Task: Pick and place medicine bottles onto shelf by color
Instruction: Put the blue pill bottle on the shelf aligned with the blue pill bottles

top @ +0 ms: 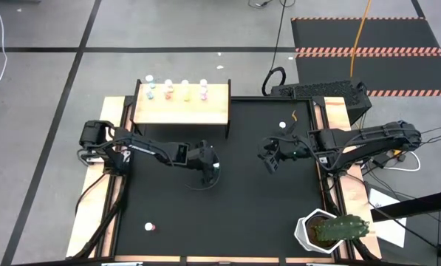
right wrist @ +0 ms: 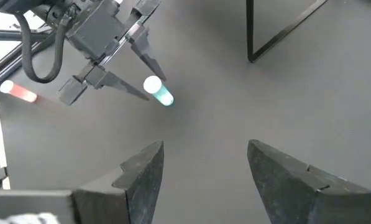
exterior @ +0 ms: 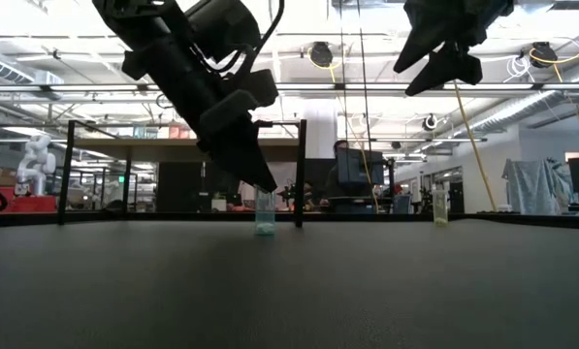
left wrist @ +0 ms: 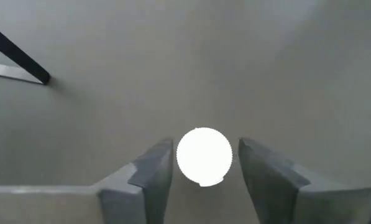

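A tiny blue-green medicine bottle (exterior: 264, 213) with a white cap stands upright on the black mat near the table's middle. My left gripper (top: 211, 168) slants down onto it and is open around its cap. My right gripper (top: 270, 161) hangs open above the mat to the right, holding nothing. The pale-wood shelf (top: 182, 111) stands at the far left with several bottles (top: 185, 90) along its far edge. A yellow bottle (top: 283, 125) stands at the far right of the mat. A red bottle (top: 151, 227) stands upright near the front left. My left gripper has the blue bottle's white cap (left wrist: 204, 157) between its two open fingers (left wrist: 157, 171), one on either side. The fingers come slanting down from the table's left. The bottle stands upright, its base on the mat (exterior: 264, 231).
A white pot with a green cactus (top: 331, 229) sits at the front right corner. The shelf's dark legs (exterior: 300, 174) stand just behind the blue bottle in the low view. Bare mat lies between the two grippers and toward the near edge.
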You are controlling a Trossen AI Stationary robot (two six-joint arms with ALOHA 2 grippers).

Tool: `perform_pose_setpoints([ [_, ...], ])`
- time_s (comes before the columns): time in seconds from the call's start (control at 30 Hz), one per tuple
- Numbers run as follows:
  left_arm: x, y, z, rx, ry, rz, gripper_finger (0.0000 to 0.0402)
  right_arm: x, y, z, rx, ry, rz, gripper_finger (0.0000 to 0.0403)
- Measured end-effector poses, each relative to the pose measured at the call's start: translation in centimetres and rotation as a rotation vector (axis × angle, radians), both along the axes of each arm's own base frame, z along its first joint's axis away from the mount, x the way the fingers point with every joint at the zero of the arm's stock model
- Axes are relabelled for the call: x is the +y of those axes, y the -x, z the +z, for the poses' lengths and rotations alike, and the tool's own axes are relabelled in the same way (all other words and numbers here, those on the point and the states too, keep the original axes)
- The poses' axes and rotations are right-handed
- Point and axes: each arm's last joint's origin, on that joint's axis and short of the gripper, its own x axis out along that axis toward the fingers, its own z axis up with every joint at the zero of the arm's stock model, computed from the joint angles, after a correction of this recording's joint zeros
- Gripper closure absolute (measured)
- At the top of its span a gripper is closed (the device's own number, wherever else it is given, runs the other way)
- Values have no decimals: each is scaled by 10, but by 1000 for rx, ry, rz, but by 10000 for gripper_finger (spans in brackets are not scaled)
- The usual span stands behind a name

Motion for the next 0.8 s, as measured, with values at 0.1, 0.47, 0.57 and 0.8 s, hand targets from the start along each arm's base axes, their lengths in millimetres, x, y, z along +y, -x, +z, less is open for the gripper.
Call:
perform_pose_setpoints([
  [0.1, 2, 0, 0, -1, 12, 12, 242, 0, 0, 0, 1, 2, 2, 177],
  [0.47, 18, 3, 12, -43, 93, 108, 280, -1, 0, 0, 5, 16, 15, 177],
  [0.57, 23, 11, 27, -56, 115, 150, 275, -4, 0, 0, 8, 16, 2, 177],
  [0.8, 34, 62, 104, 11, 91, 258, 280, -12, -1, 0, 4, -4, -22, 177],
])
